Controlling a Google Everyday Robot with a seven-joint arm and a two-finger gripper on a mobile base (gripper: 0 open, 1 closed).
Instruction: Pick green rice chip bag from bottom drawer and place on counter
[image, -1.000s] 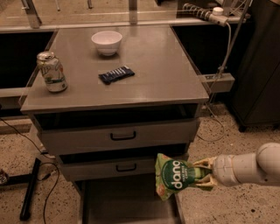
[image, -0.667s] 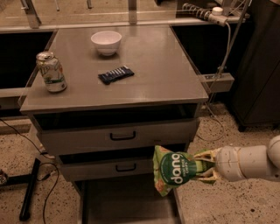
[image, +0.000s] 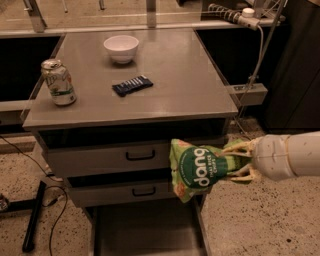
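The green rice chip bag (image: 200, 169) hangs in the air in front of the cabinet's right side, level with the two handled drawers. My gripper (image: 239, 161) comes in from the right on a white arm and is shut on the bag's right end. The bottom drawer (image: 145, 227) is pulled out below, and the part of its flat floor that shows is bare. The counter (image: 175, 75) lies above and to the left of the bag.
On the counter stand a white bowl (image: 121, 48), a green-white soda can (image: 58, 82) and a small dark blue wrapper (image: 132, 85). Two grey drawers with black handles (image: 140, 155) are shut. A power strip and cables (image: 240, 17) hang at the right. A black stand leg (image: 32, 217) lies on the floor at the left.
My gripper has lifted the bag upward, from near the lower handled drawer to about the level of the upper one. Nothing on the counter has moved.
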